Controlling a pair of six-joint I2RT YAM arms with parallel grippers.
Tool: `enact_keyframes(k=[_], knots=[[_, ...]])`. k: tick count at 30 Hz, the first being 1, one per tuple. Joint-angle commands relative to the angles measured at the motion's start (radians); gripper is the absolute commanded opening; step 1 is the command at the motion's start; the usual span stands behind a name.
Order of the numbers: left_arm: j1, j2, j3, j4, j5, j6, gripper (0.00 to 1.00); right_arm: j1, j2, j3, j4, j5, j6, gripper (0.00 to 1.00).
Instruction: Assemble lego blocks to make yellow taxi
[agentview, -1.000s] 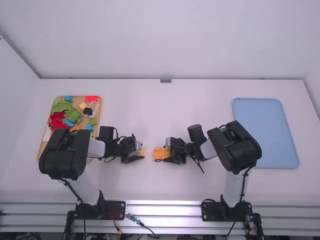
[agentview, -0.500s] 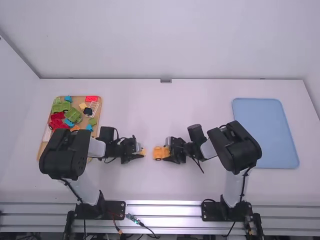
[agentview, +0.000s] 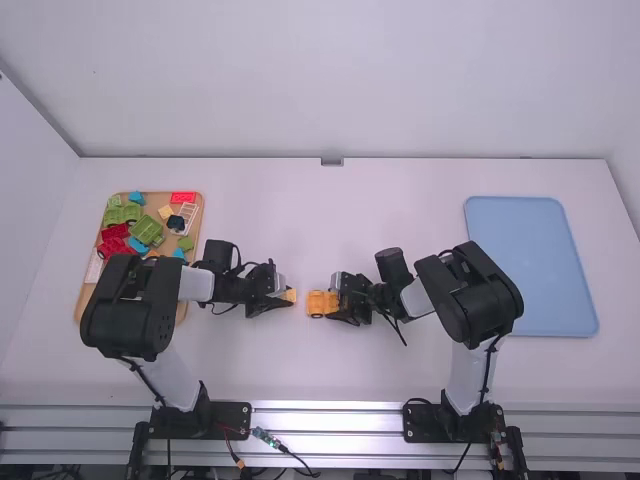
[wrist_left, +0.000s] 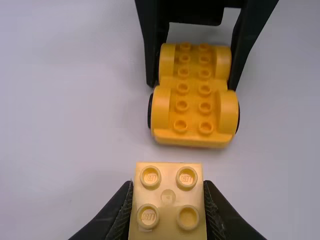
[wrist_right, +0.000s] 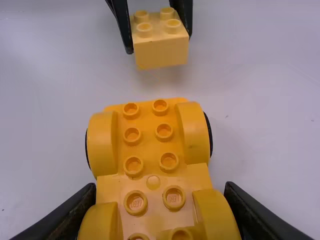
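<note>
In the high view my left gripper (agentview: 285, 298) and right gripper (agentview: 335, 304) face each other mid-table, a small gap between them. The left wrist view has my left gripper (wrist_left: 168, 210) shut on a pale yellow four-stud block (wrist_left: 168, 196), its studs up. The orange-yellow car base (wrist_left: 194, 100) stands on the table beyond it, wheels at its sides. In the right wrist view my right gripper (wrist_right: 160, 200) is shut on the rear of that car base (wrist_right: 150, 135). The pale block (wrist_right: 161, 52) hangs apart from the base's front end.
A wooden tray (agentview: 84, 296) at the left holds green, red and blue pieces, partly behind the left arm. A blue tray (agentview: 530, 265) lies at the right.
The left gripper has shifted slightly up the high view and a little to the right with the pale block. The right gripper and the car base have stayed put.
</note>
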Motion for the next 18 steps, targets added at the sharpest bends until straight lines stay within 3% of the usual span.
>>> enact_keyframes(k=[1, 5, 8, 15, 18], knots=[[-0.051, -0.018, 0.035, -0.029, 0.029, 0.008, 0.02, -0.003, 0.016, 0.004, -0.009, 0.040, 0.010, 0.53], [-0.152, -0.018, 0.069, -0.030, -0.022, 0.006, 0.02, 0.003, 0.016, 0.004, -0.009, 0.040, 0.010, 0.53], [-0.229, -0.018, 0.092, -0.001, -0.105, -0.120, 0.02, 0.000, 0.016, 0.004, -0.008, 0.040, 0.010, 0.53], [-0.262, -0.018, 0.065, 0.094, -0.125, -0.165, 0.02, 0.000, 0.016, 0.004, -0.008, 0.044, 0.010, 0.52], [-0.258, -0.018, 0.032, 0.185, -0.179, -0.287, 0.02, 0.000, 0.016, 0.004, -0.008, 0.043, 0.010, 0.51]])
